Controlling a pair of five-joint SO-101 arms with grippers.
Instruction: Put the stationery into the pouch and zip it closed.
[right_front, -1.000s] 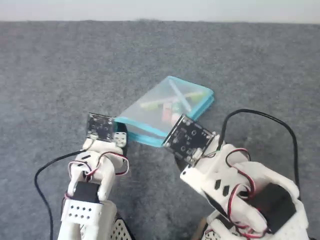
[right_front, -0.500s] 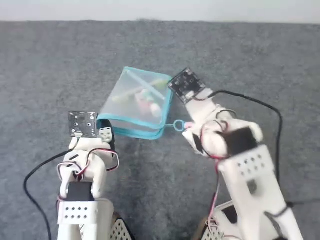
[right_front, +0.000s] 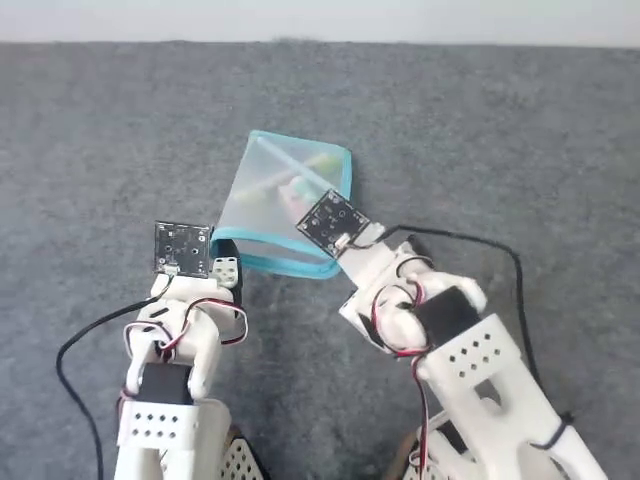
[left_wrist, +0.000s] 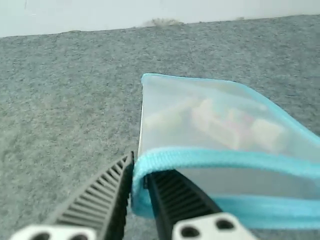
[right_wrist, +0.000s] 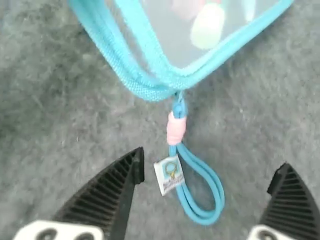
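Note:
A translucent pouch (right_front: 283, 195) with a teal zipper edge lies on the grey carpet, with stationery (right_front: 292, 190) showing through its wall. My left gripper (left_wrist: 138, 192) is shut on the pouch's (left_wrist: 220, 130) near corner, pinching the teal edge. In the high view it sits at the pouch's near-left corner (right_front: 228, 268). My right gripper (right_wrist: 205, 185) hangs open over the zipper's pull loop (right_wrist: 192, 187), a teal cord with a pink bead and a small tag. The cord lies on the carpet between the fingers (right_wrist: 112, 187), off the pouch's (right_wrist: 170, 45) other near corner.
Grey carpet (right_front: 500, 130) surrounds the pouch on all sides. A pale wall runs along the far edge (right_front: 320, 20). Black cables (right_front: 470, 240) trail from both arms near the front.
The right arm swung from the pouch's far right side back toward its near right corner, over the pull loop. The pouch turned slightly. The left gripper kept its hold and shifted a little right.

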